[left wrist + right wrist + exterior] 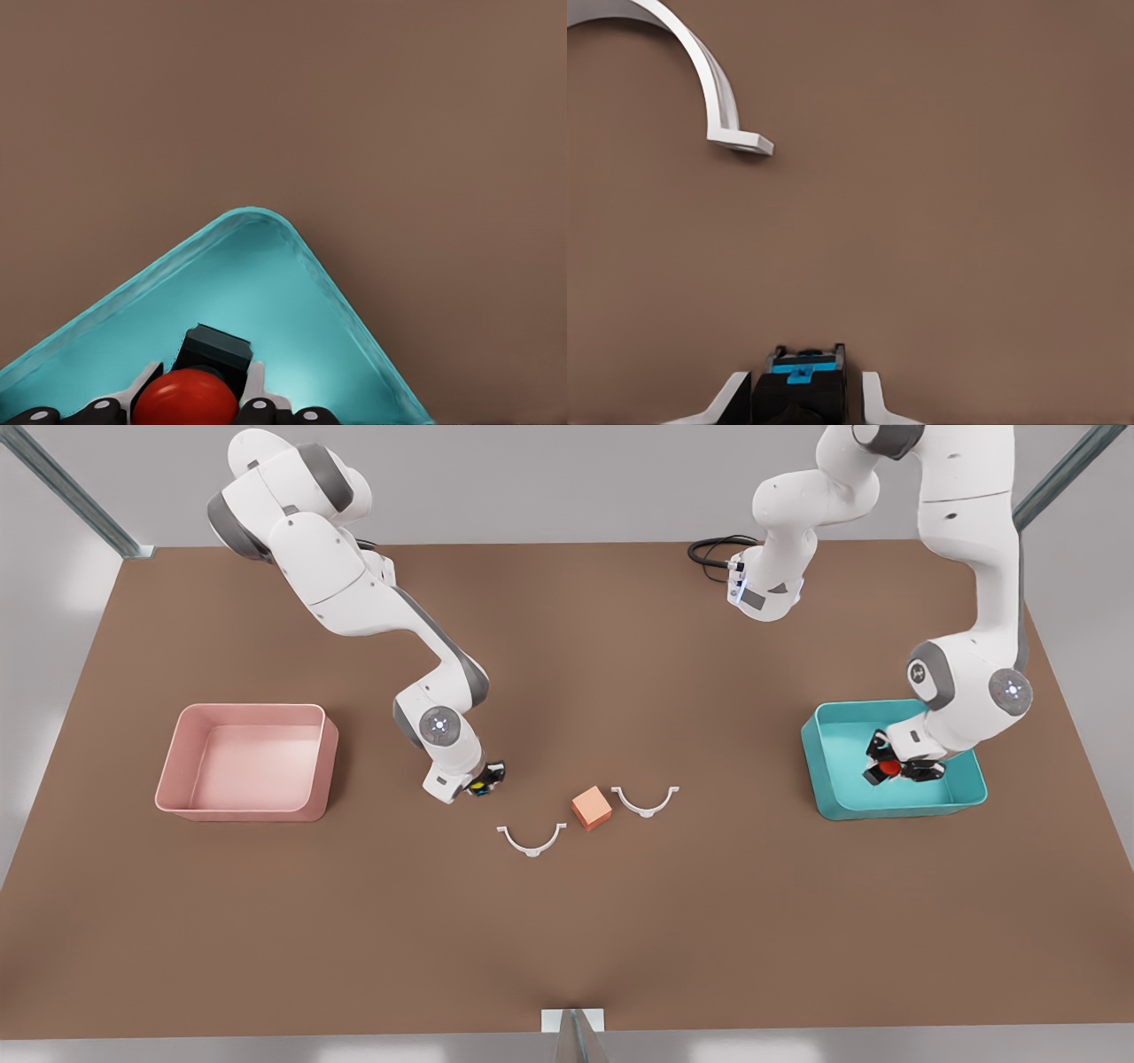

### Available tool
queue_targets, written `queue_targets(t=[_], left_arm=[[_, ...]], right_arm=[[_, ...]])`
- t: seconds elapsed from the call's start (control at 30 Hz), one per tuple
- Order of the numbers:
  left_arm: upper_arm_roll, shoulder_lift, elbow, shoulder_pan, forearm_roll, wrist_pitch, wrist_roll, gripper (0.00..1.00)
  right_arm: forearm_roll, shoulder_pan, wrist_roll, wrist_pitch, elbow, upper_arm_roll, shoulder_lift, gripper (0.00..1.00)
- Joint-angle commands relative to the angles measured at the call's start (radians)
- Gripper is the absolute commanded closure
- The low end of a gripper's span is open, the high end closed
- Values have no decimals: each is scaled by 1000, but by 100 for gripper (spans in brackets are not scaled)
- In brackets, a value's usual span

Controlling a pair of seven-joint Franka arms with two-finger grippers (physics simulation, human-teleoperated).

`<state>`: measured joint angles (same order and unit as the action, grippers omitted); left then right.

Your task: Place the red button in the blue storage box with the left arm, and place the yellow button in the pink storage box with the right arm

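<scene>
Red button (888, 767) gripped by left hand (895, 770) inside blue storage box (833, 748), front view's right. Yellow button (479, 786) gripped by right hand (485, 780) just above table (567, 921), right of pink storage box (182, 771).

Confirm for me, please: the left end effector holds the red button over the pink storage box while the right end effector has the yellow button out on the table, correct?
Not quite: the left end effector holds the red button over the blue storage box, not the pink one, as the front view and left wrist view show. The right end effector does have the yellow button out on the table.
</scene>
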<state>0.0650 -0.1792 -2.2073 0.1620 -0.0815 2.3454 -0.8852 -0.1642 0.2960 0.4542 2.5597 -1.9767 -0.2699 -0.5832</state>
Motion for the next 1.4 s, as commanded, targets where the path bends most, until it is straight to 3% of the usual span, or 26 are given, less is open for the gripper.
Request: queue_targets(t=[0.0,0.03,0.13,0.2,0.27,0.33,0.43,0.53,0.8,0.87,0.93,1.0,1.07,1.1,1.17,1.2,1.27,1.3,1.37], left_arm=[[9,-23,0,-10,-6,-75,-452,36],[9,-40,0,-10,-6,-75,-455,0],[9,-45,3,-12,-6,-75,-420,0],[4,15,15,-27,-6,-138,-152,0],[-1,-2,273,-111,-9,-452,397,0],[-1,-2,432,-208,-9,-455,853,0],[1,-3,722,-249,3,-681,1049,0],[4,1,865,-326,72,-800,1135,0],[-5,-82,974,-351,69,-827,1382,0],[-7,-82,976,-352,69,-825,1382,0],[-8,-82,974,-352,69,-825,1382,0],[-8,-82,974,-352,69,-825,1382,0],[-8,-83,974,-354,69,-825,1382,0],[-8,-88,974,-352,69,-824,1381,0],[-8,-88,976,-352,69,-824,1375,0],[-8,-88,974,-352,69,-824,1375,0],[-8,-88,974,-352,69,-824,1375,0],[-8,-88,974,-354,69,-824,1375,0],[-8,-88,974,-354,69,-824,1375,0]], right_arm=[[-1,0,15,4,-1,0,3,48],[-1,0,14,4,1,1,5,49],[-1,-1,12,-10,19,8,49,49],[-3,-40,-2,-73,36,6,105,48],[-3,-87,-42,-179,35,3,187,48],[-3,-135,-94,-228,27,0,230,48],[-3,-199,-147,-276,-1,-3,286,48],[-3,-301,-246,-274,-68,-6,329,48],[6,-627,-706,-325,-99,-20,378,48],[15,-748,-801,-329,-116,-74,378,45],[17,-894,-796,-331,-172,-222,401,45],[52,-908,-799,-332,-237,-236,437,44],[58,-910,-802,-332,-249,-235,437,36],[58,-910,-802,-332,-249,-235,436,23],[58,-911,-801,-332,-248,-235,431,15],[58,-904,-790,-331,-199,-238,428,2],[57,-854,-775,-384,11,-249,414,0],[51,-761,-582,-691,310,-247,393,0],[52,-689,-444,-800,458,-249,390,0]])
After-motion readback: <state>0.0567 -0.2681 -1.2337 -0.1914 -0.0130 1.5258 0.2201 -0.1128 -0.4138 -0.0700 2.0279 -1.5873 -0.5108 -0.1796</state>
